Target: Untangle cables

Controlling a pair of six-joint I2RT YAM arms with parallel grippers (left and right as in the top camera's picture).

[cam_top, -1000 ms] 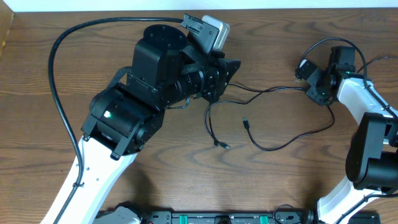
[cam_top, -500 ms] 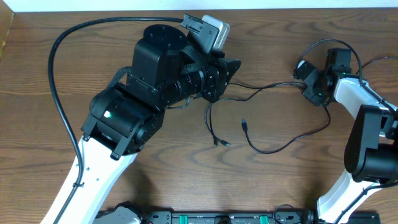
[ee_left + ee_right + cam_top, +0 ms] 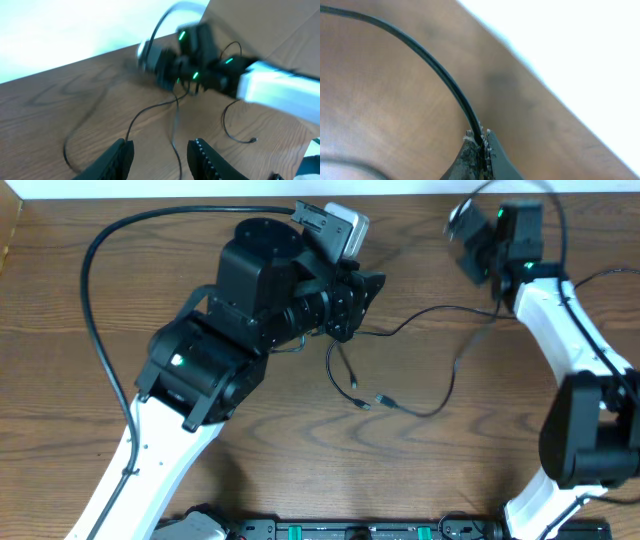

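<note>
- Brown wood-grain counter (image 3: 480,470): carried both arms and the cords.
- Thin black flexible cables (image 3: 382,399): lay on the counter's middle, between the two arms. One run stretched from just under the left arm's head rightward and up toward the right arm. A second drooped in a loop toward the near side, ending in a small plug. A short piece with its own plug lay just beside that plug, to its left.
- Left end effector (image 3: 161,147): released. Its two black fingers (image 3: 118,157) stood apart above the counter. A cable ran along the wood below the gap, touching neither finger as far as the wrist view showed.
- Right end effector (image 3: 479,142): clenched, tips pressed together on one black cable strand (image 3: 440,75). The strand hung down from the tips in a slack curve to the counter. In the overhead view this tool sat right of the middle, near the counter's far edge, well apart from the left one.
- White right arm link (image 3: 560,310): slanted from the near right side up to that tool; blurred in the left wrist view.
- Thick black arm cable (image 3: 90,330): curved round the left arm's far side, fixed to the arm.
</note>
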